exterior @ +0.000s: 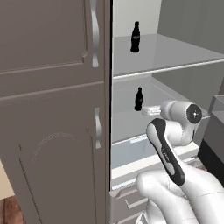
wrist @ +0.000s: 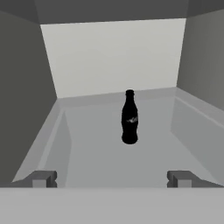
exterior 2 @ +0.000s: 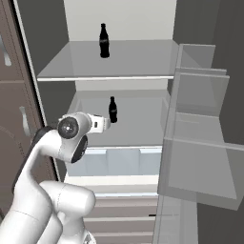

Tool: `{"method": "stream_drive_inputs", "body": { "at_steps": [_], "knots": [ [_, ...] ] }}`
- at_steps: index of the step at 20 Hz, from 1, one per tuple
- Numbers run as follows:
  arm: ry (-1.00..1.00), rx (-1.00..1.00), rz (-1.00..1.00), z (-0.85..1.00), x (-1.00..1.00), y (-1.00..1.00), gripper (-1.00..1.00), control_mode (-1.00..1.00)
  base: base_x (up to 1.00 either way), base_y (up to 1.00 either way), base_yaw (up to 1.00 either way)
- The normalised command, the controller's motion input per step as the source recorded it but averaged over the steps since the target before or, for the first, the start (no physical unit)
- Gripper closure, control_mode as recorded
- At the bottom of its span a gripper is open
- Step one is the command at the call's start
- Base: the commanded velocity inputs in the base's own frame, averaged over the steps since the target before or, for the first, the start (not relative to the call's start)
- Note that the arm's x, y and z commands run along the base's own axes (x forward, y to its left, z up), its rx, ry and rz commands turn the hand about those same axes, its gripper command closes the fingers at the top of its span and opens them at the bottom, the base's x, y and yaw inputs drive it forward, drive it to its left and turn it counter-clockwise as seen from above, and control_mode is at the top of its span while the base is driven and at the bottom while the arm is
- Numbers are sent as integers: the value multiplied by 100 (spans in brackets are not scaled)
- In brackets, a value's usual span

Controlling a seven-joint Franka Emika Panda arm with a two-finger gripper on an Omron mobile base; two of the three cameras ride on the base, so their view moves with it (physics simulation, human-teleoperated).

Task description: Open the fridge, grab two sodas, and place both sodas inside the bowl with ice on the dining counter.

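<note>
The fridge (exterior 2: 119,21) stands open, its white shelves bare but for two sodas. One black soda (exterior: 135,37) (exterior 2: 104,41) stands upright on the upper shelf. The other soda (exterior: 138,99) (exterior 2: 112,110) (wrist: 129,118) stands upright on the lower shelf, near the middle. My gripper (exterior: 144,110) (exterior 2: 106,123) (wrist: 111,179) reaches into that lower shelf space and points straight at this soda, a short way in front of it. Its fingertips (wrist: 43,178) stand wide apart with nothing between them. The bowl and the dining counter are out of view.
The fridge door (exterior 2: 200,143), with its clear bins, hangs open on the right. A brown-grey cabinet (exterior: 52,109) with silver handles stands close on the left. Clear crisper drawers (exterior 2: 119,161) sit below the lower shelf, with fridge drawers (exterior 2: 124,209) beneath them.
</note>
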Motion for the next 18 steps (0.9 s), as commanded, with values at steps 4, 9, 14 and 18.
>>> {"method": "stream_drive_inputs", "body": {
  "at_steps": [4,9,14,18],
  "knots": [
    [0,0,0,0,34,0,-100,-100,0,0,0],
    [0,0,0,0,40,-1,-100,-100,0,0,0],
    [3,0,0,0,42,-17,-100,-100,0,0,0],
    [1,-1,0,0,40,-25,-100,-100,0,0,0]
  ]
}}
